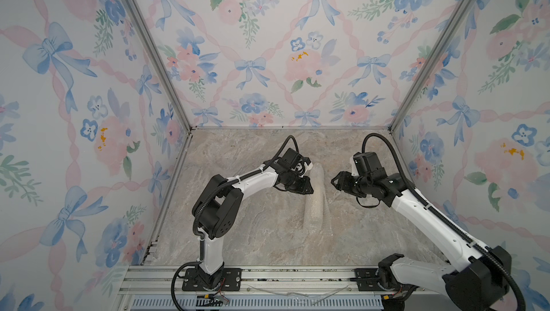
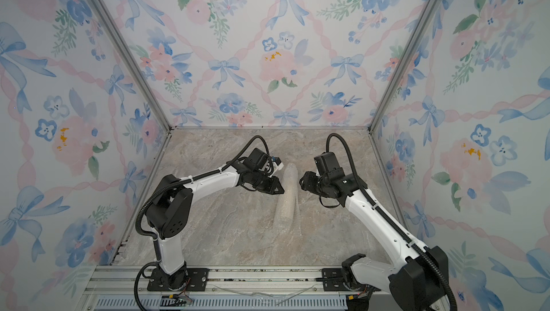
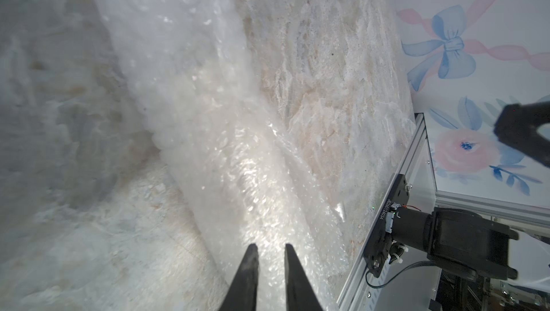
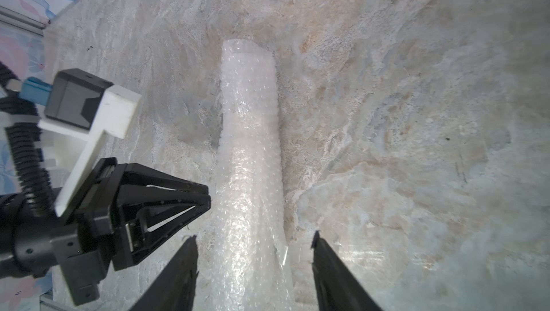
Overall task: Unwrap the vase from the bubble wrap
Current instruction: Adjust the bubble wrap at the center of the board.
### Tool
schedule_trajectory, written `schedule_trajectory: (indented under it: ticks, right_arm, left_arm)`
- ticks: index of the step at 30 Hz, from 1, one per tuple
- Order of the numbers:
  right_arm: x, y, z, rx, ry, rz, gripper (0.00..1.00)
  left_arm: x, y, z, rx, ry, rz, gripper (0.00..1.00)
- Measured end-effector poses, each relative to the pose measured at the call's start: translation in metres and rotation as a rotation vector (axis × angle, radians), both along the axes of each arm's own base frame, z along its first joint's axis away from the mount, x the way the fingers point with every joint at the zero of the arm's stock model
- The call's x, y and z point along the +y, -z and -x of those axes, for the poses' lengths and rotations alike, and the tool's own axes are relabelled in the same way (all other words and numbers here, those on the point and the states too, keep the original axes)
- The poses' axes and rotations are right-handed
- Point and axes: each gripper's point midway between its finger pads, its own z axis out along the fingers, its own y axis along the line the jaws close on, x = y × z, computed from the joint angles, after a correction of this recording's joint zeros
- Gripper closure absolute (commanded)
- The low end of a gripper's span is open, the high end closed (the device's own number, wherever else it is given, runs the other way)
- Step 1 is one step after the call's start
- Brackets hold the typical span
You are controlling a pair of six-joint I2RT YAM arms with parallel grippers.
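On the marble-look tabletop point(image 1: 253, 244), boxed in by flowered walls point(image 1: 74, 116) on three sides, the left arm point(image 1: 253, 180) rises from the front rail point(image 1: 282, 273) and reaches in toward the middle. Between that arm and the left wall lies a strip of bare table.

The left gripper point(image 1: 311, 192) hangs just beside the left flank of the bubble wrap point(image 1: 316, 196), about halfway along it. I cannot tell whether it touches. In the left wrist view the two fingers point(image 3: 251, 264) stand a narrow slit apart with nothing between them.

The bubble wrap is rolled into a long tube lying flat at the centre of the table, one end toward the back wall and the other toward the rail. The vase is wrapped inside it. From where I stand only a whitish core shows, with no ribs or mouth to make out. The far end of the tube point(image 4: 247, 47) is rounded. A thin loose edge of the sheet point(image 4: 282, 253) trails onto the table along the tube's right side.

There is bare table behind the tube and in front of it.

The right gripper point(image 1: 334, 180) floats near the tube's right side, clear of it, fingers point(image 4: 327, 264) spread wide and empty. The right arm point(image 1: 431, 220) slants back to the front right corner, close along the right wall.
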Motion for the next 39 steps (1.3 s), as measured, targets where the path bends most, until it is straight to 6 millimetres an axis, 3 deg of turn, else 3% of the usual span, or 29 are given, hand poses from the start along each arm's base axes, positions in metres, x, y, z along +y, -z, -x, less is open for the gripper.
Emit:
schedule_trajectory:
  ticks: [4,10,13,18,23,26,29,32,35,39]
  right_arm:
    - [0.027,0.023,-0.003,0.071,-0.065,0.073,0.38]
    - [0.076,0.027,-0.004,0.082,-0.168,0.159,0.36]
    - [0.082,0.043,-0.001,0.122,-0.160,0.203,0.34]
    - [0.081,0.076,0.004,0.207,-0.138,0.279,0.31]
    - [0.081,0.110,0.007,0.292,-0.129,0.387,0.28]
    - [0.079,0.120,0.007,0.315,-0.118,0.414,0.28]
    - [0.075,0.126,0.006,0.336,-0.100,0.406,0.39]
    - [0.077,0.132,0.005,0.334,-0.080,0.317,0.47]
    - [0.084,0.131,0.006,0.318,-0.092,0.183,0.48]
    - [0.112,0.128,0.005,0.289,-0.189,0.034,0.48]
  left_arm:
    - [0.039,-0.005,-0.014,-0.021,-0.109,-0.034,0.78]
    - [0.084,-0.012,-0.026,-0.056,-0.225,-0.064,0.71]
    - [0.099,-0.007,-0.023,-0.053,-0.262,-0.090,0.64]
    - [0.118,-0.008,-0.022,-0.060,-0.311,-0.105,0.63]
    - [0.128,-0.011,-0.025,-0.068,-0.336,-0.104,0.64]
    - [0.128,-0.011,-0.025,-0.068,-0.338,-0.104,0.64]
    - [0.129,-0.010,-0.024,-0.066,-0.337,-0.105,0.65]
    - [0.129,-0.011,-0.022,-0.067,-0.335,-0.101,0.65]
    - [0.129,-0.014,-0.018,-0.069,-0.331,-0.090,0.65]
    - [0.128,-0.016,-0.016,-0.067,-0.325,-0.082,0.65]
